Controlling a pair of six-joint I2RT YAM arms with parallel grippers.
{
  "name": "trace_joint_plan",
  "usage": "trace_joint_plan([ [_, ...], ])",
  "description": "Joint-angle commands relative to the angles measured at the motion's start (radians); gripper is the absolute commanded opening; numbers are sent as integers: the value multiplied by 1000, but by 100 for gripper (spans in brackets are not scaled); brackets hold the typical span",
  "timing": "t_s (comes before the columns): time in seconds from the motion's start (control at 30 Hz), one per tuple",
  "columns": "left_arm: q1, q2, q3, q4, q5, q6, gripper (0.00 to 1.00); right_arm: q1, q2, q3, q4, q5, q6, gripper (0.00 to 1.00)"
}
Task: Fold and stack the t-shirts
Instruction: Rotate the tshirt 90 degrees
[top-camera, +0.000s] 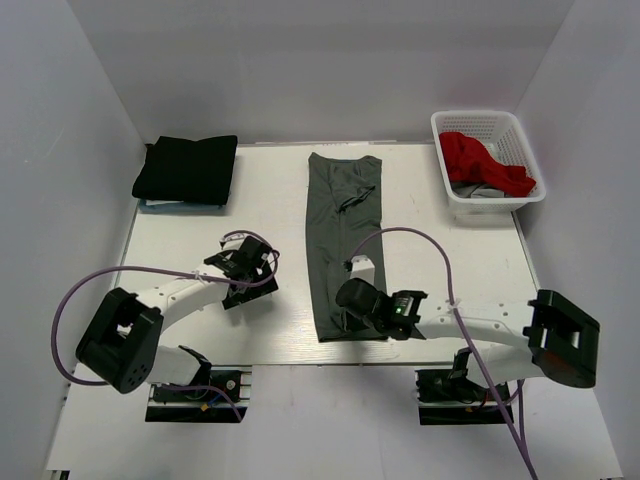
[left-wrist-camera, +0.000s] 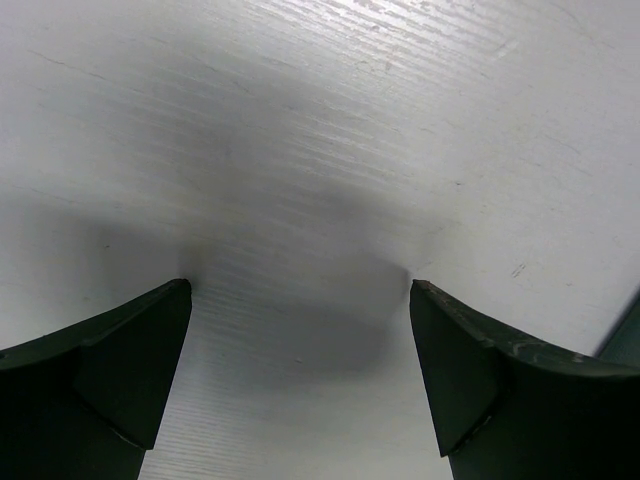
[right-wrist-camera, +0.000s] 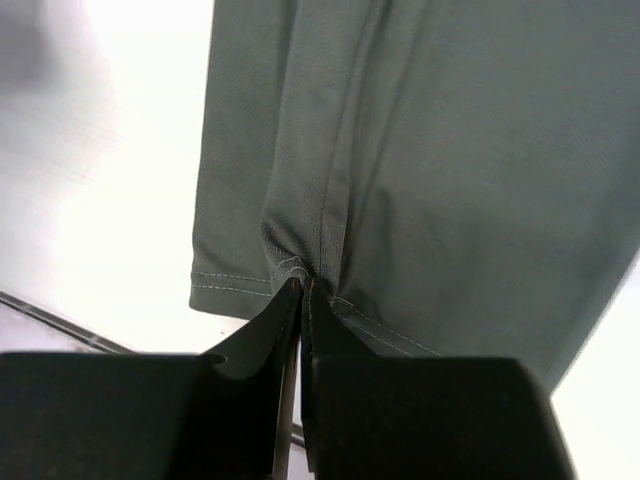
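- So, hand states?
- Right hand (right-wrist-camera: 302, 285) clamped on the near hem of the dark grey t-shirt (top-camera: 345, 235), a long strip laid mid-way across the desk (top-camera: 200, 225). Left hand (left-wrist-camera: 300, 290) wide open, low over the desk left of it.
- Others?
- Black t-shirt (top-camera: 187, 168) folded, far-left corner. Red t-shirt (top-camera: 480, 160) in the basket (top-camera: 521, 136), far right.

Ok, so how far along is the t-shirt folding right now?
Done: the black t-shirt lies folded at the far left. In hand: the dark grey t-shirt is a long strip, its near hem pinched by the right tool; the left tool hangs open over the table. Left: the red t-shirt, crumpled in the basket.
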Motion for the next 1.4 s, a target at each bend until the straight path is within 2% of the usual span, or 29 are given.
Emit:
trace_joint_plan([
  [0.0,-7,39,-24,53,133,-26,100,-16,-68,-28,15,67,100,6],
  [0.13,-7,48,-15,53,133,-26,100,-24,-111,-66,-53,112,177,6],
  [0.3,-7,48,-6,44,133,-26,100,-29,-90,-72,-134,110,251,7],
  [0.4,-7,58,5,44,133,-26,100,-27,-71,-72,-217,118,360,5],
  [0.6,-7,76,54,44,142,-4,100,-27,-79,-103,-225,87,404,5],
  [0.67,-7,85,84,54,151,8,100,-26,-74,-104,-228,86,411,13],
  [0.7,-7,94,94,54,151,19,100,-29,-76,-100,-231,86,411,27],
  [0.73,-7,103,114,54,151,19,100,-29,-76,-100,-232,89,408,28],
  [0.77,-7,104,123,54,151,30,100,-27,-77,-101,-232,92,404,32],
  [0.8,-7,104,138,54,151,30,100,-27,-89,-98,-234,90,407,45],
  [0.83,-7,114,147,64,151,30,100,-29,-96,-98,-249,98,406,53],
  [1.0,-17,148,216,85,162,74,100,-32,-196,-83,-314,144,391,72],
  [1.03,-17,157,232,85,174,88,100,-29,-209,-74,-320,167,386,80],
  [1.1,-17,179,278,97,185,108,100,-32,-244,-61,-344,211,360,89],
  [1.23,-17,273,380,123,194,134,100,-39,-301,-46,-326,263,294,90],
  [1.27,-17,294,434,134,194,145,100,-42,-304,-49,-282,248,270,90],
  [1.37,-17,399,547,177,222,186,100,-50,-303,-83,-72,137,43,90],
])
